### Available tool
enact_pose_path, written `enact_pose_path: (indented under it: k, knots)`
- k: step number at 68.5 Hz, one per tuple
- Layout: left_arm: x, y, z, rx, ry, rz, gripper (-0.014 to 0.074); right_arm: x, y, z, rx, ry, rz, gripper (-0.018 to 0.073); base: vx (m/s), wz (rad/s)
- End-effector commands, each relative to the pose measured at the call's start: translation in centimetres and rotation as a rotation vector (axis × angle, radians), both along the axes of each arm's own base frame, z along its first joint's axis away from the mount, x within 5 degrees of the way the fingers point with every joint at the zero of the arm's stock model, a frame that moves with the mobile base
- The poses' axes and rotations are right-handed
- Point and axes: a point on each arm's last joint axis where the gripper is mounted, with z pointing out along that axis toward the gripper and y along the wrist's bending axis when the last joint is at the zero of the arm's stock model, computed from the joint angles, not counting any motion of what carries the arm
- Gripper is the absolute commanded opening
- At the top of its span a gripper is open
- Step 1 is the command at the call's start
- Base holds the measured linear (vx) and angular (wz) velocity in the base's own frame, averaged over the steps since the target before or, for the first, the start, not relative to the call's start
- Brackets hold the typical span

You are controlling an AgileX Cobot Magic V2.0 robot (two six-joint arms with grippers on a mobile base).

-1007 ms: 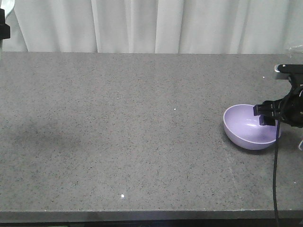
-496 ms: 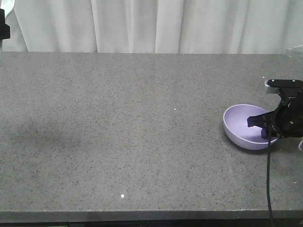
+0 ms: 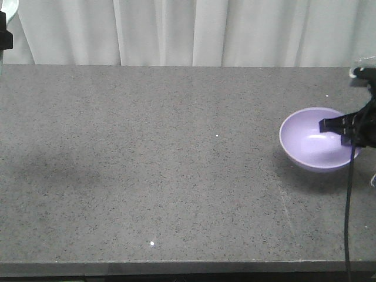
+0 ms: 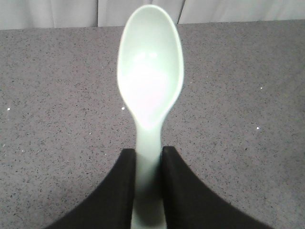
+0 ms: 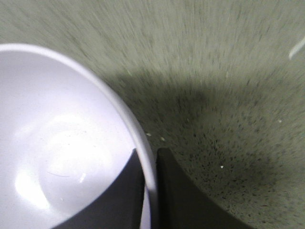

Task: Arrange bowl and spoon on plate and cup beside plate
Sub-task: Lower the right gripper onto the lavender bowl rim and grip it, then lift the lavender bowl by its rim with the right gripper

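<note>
Two grips were on, and nothing was yet where the task wants it. My right gripper [image 5: 148,160] had its jaws closed on the rim of the bowl [image 5: 62,143], one finger inside the wall and one outside. My left gripper [image 4: 148,155] was clamped on the handle of the spoon [image 4: 150,71], with the scoop face-up and pointing away from the wrist.

From the front, the bowl was at the right end of the table [image 3: 147,147], roughly midway between the near and far edges, with its opening tipped a little toward the camera. A shadow lay on the stone under it and to its near side, so I judged it lifted clear rather than resting. The spoon showed in my left wrist view, above bare speckled stone, with the curtain [image 3: 176,29] beyond the far edge. I could also see it at the top left edge of the front view.

No view showed the plate or the cup. By my reckoning the task was at an early stage, with both pieces picked up and none placed. Left to do were bowl onto plate, spoon onto plate, and cup beside it.
</note>
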Motion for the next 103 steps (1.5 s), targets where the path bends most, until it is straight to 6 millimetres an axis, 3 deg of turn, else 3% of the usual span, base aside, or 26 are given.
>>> enact_pose_path:
  k: [1, 14, 27, 42, 103]
  knots:
    - [-0.8, -0.2, 1.9, -0.029, -0.103, 0.007, -0.0008, -3.0, 0.8, 6.4, 0.033, -0.239, 0.038, -0.0011, 0.0, 0.0]
    - [-0.8, -0.2, 2.0, -0.03, -0.103, 0.007, -0.0008, -8.8, 2.2, 12.1, 0.079, -0.464, 0.118, -0.0011, 0.0, 0.0]
    - [-0.8, -0.2, 2.0, -0.03, -0.103, 0.007, -0.0008, -11.7, 2.6, 14.1, 0.095, -0.547, 0.131, -0.0011, 0.0, 0.0]
    - [-0.8, -0.2, 1.9, -0.03, -0.101, 0.006, -0.0008, -12.7, 2.7, 14.7, 0.092, -0.576, 0.133, -0.0011, 0.0, 0.0]
    - [-0.8, -0.2, 1.9, -0.029, -0.096, 0.004, -0.0008, -12.7, 2.7, 14.6, 0.092, -0.572, 0.134, -0.0011, 0.0, 0.0]
